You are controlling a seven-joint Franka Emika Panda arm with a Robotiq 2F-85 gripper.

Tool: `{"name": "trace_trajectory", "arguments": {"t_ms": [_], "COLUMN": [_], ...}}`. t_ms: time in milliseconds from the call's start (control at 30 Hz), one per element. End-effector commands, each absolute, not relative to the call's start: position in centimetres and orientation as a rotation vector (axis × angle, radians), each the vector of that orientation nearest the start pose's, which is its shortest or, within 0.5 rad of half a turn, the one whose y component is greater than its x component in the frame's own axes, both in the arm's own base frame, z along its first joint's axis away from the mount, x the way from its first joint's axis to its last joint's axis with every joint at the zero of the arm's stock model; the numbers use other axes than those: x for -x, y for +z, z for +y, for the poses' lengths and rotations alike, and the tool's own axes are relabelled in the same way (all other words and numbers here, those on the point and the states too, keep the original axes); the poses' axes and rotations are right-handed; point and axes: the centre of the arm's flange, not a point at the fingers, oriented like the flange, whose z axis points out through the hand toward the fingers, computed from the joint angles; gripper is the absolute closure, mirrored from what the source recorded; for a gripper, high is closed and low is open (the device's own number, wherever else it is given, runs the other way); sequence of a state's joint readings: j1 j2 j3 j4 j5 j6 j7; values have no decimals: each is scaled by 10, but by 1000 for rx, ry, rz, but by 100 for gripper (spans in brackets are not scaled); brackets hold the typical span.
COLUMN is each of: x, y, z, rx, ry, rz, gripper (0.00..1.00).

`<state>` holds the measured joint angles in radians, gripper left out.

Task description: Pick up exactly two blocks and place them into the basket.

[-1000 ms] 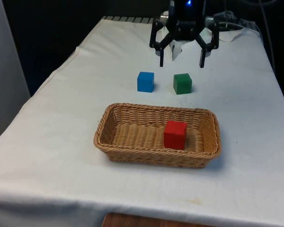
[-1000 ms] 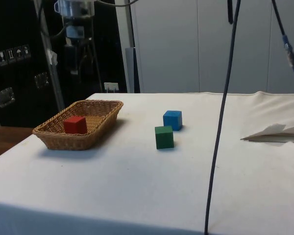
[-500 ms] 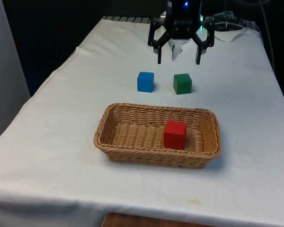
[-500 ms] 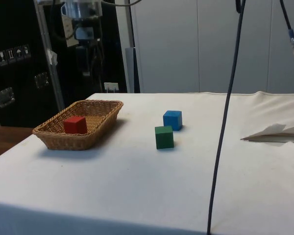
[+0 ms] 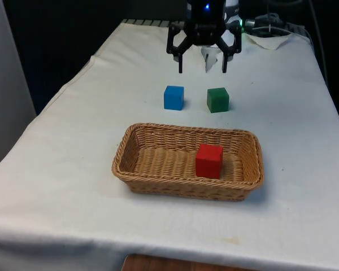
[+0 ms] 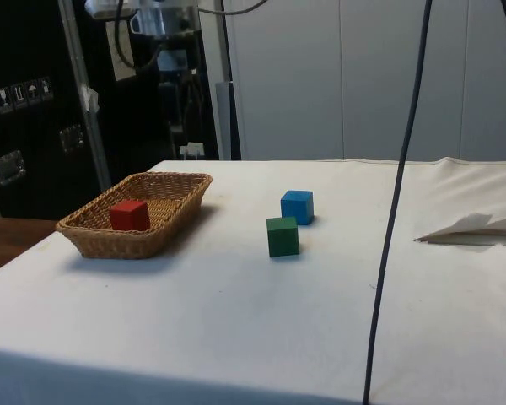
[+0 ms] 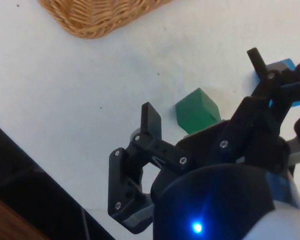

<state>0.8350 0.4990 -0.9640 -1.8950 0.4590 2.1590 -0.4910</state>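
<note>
My gripper (image 5: 201, 70) hangs open and empty above the cloth, on the basket's side of the two loose blocks. The blue block (image 5: 173, 97) and the green block (image 5: 217, 99) sit side by side on the cloth, the blue one on the front view's left. Nearer the camera stands the wicker basket (image 5: 134, 137) with a red block (image 5: 209, 160) inside. From the side, the basket (image 6: 181, 187) with the red block (image 6: 129, 215) stands apart from the blue block (image 6: 297, 207) and green block (image 6: 282, 236). In the wrist view the green block (image 7: 197, 110) lies between my fingers (image 7: 151, 120); the blue block (image 7: 288, 65) is partly hidden.
A crumpled white sheet (image 5: 274, 40) lies at the far end on the front view's right, also seen from the side as a sheet (image 6: 476, 228). A dark cable (image 6: 394, 219) hangs in front of the side camera. White cloth (image 5: 73, 141) spreads around the basket.
My gripper has drifted towards the far end of the table and to the front view's left, staying open. The blocks and basket have not moved.
</note>
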Motion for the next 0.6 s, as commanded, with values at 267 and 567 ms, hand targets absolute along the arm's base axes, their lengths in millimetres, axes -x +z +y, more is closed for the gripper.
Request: {"name": "trace_trajectory", "arguments": {"t_ms": [267,567], "x": [-598,-587], "y": [329,315], "z": [-33,-39], "rx": [3166,3186], "ry": [5,39], "rz": [-255,-256], "gripper": [0,0]}}
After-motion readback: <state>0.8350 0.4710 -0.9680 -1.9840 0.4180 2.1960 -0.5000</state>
